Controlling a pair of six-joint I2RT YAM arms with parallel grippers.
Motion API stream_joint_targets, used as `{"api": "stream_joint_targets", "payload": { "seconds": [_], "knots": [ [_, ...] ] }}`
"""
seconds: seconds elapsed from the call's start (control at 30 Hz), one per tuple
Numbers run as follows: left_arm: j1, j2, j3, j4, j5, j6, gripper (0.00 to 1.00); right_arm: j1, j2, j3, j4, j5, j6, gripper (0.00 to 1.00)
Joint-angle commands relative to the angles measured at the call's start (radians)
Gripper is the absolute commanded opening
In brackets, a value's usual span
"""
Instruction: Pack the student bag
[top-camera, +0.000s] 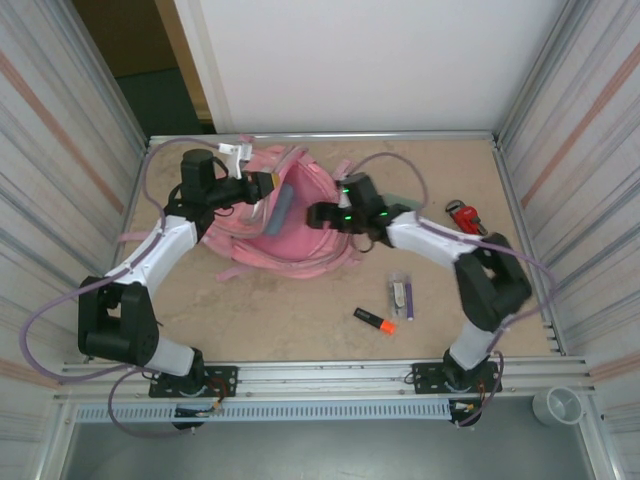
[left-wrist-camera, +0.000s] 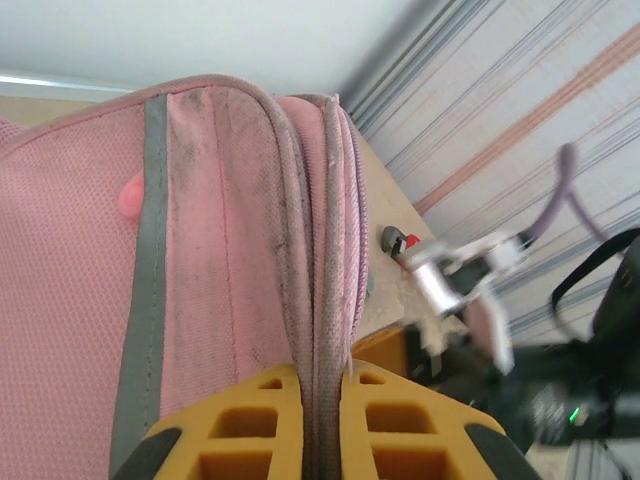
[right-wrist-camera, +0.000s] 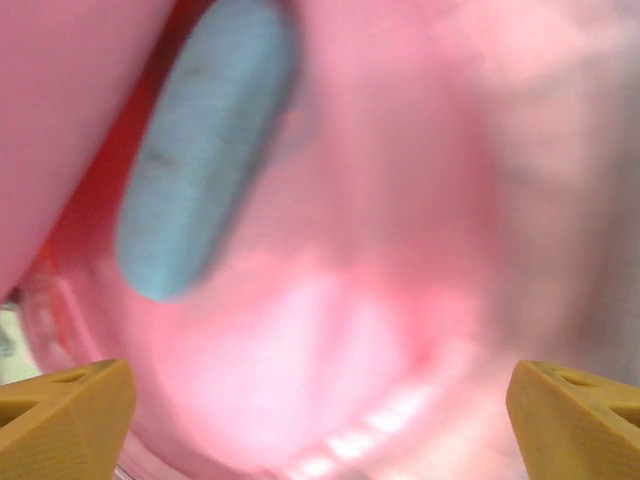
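Note:
The pink student bag lies in the middle of the table with its mouth held open. My left gripper is shut on the bag's upper rim; the wrist view has the piped pink edge pinched between the yellow fingers. My right gripper reaches into the opening from the right. It stands open inside the blurred pink interior, with nothing between the fingers. A grey-blue oblong item rests inside the bag, ahead and left of the right gripper.
On the table to the bag's right lie an orange highlighter, a clear pack of pens and a red pipe wrench. Pink straps trail left of the bag. Striped walls close in both sides.

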Motion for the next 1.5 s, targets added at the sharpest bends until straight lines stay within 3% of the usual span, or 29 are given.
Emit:
{"api": "stream_joint_targets", "payload": {
  "seconds": [0.0, 0.17, 0.33, 0.57, 0.77, 1.13, 1.27, 1.47],
  "knots": [
    [0.007, -0.002, 0.03, 0.123, 0.059, 0.035, 0.0, -0.172, -0.094, -0.02, -0.187, 0.088, -0.315, 0.97],
    [0.007, 0.01, 0.013, 0.124, 0.051, 0.04, 0.0, -0.383, 0.049, 0.132, -0.329, -0.001, -0.579, 0.99],
    [0.004, 0.02, 0.018, 0.102, 0.039, 0.057, 0.0, -0.405, 0.189, 0.251, -0.316, 0.126, -0.774, 0.99],
    [0.004, 0.016, 0.018, 0.071, 0.016, 0.082, 0.0, -0.473, 0.47, 0.571, -0.592, -0.089, -0.699, 0.99],
    [0.003, 0.02, 0.02, 0.079, 0.025, 0.082, 0.0, -0.469, 0.575, 0.626, -0.632, -0.084, -0.688, 0.99],
    [0.0, 0.026, 0.022, 0.079, 0.031, 0.079, 0.0, -0.418, 0.435, 0.471, -0.632, -0.07, -0.684, 0.99],
    [-0.001, 0.023, 0.023, 0.069, 0.027, 0.087, 0.0, -0.389, 0.391, 0.411, -0.628, 0.018, -0.691, 0.99],
    [-0.005, 0.023, 0.028, 0.059, 0.022, 0.093, 0.0, -0.404, 0.353, 0.383, -0.67, 0.018, -0.644, 0.99]
  ]
}}
